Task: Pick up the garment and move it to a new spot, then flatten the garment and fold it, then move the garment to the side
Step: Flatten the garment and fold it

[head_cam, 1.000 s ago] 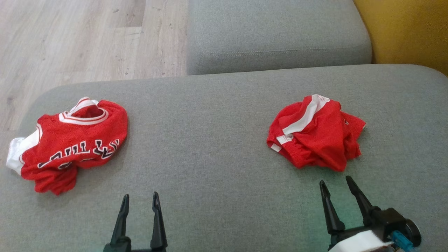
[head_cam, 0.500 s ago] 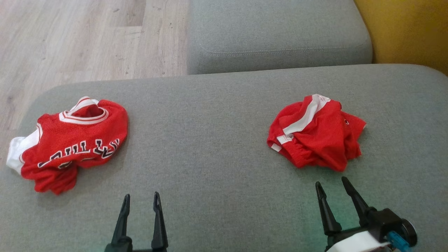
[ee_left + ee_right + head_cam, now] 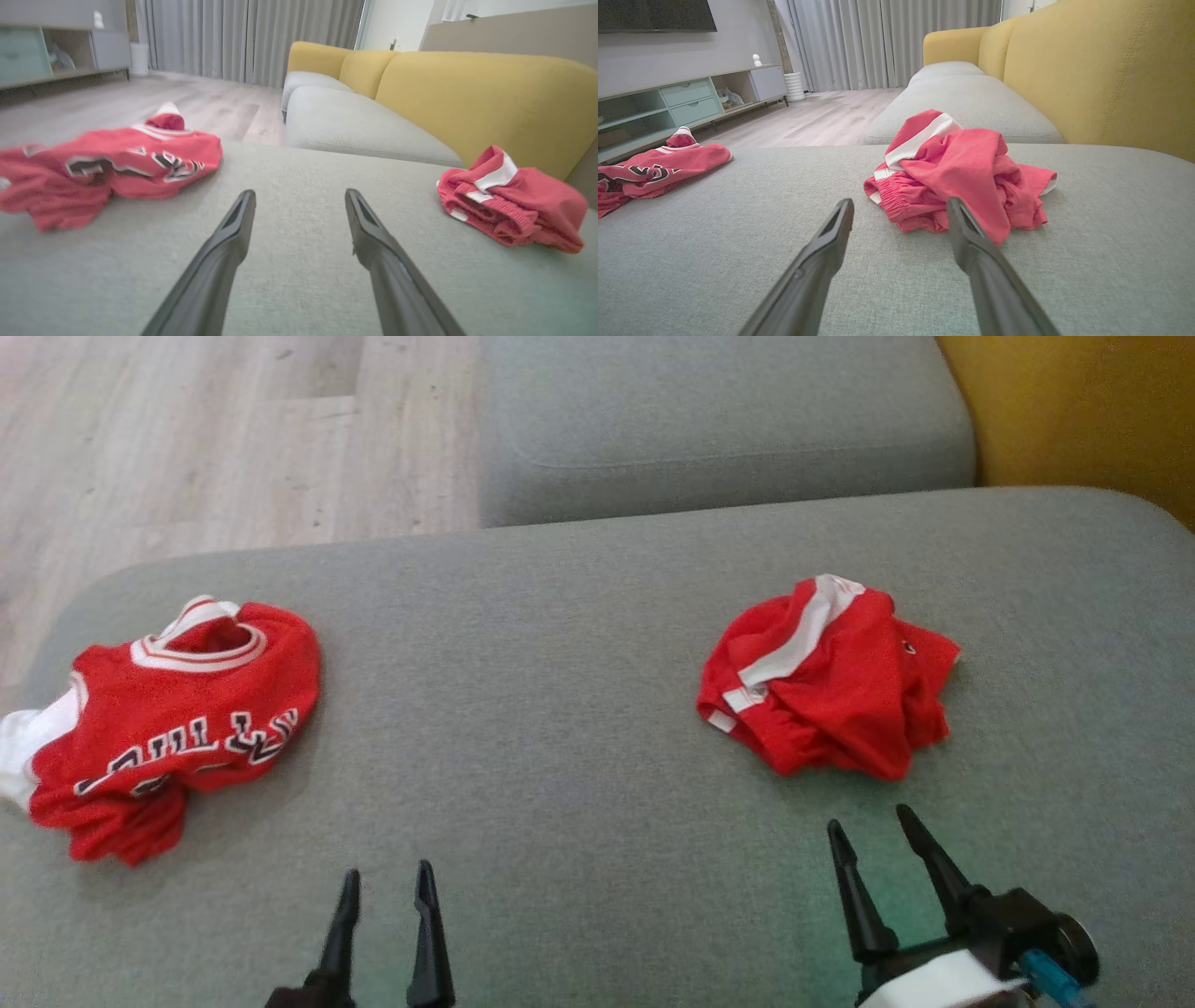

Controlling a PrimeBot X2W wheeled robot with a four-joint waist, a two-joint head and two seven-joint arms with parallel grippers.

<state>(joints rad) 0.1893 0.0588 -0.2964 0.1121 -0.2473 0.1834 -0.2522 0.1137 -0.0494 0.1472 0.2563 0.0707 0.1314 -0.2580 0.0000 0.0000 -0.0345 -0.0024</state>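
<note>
Grey sofa seat [image 3: 560, 709]: crumpled red jersey [image 3: 168, 728] at my left; bunched red shorts [image 3: 826, 686] at my right, just beyond my right gripper [image 3: 868, 819]. Left gripper [image 3: 387, 875] near the front edge. Both grippers' fingers spread, holding nothing.

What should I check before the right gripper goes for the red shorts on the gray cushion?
1. Right gripper open and empty: ok.
2. Left gripper open and empty: ok.
3. Red shorts just ahead of the right gripper, apart from it, nothing between: ok.
4. Shorts lying flat: not ok, crumpled in a heap.
5. Bare room on the gray cushion between the shorts and the red jersey for a new spot: ok.
6. Whether a pinch would catch one layer of cloth or several: cannot tell.
</note>
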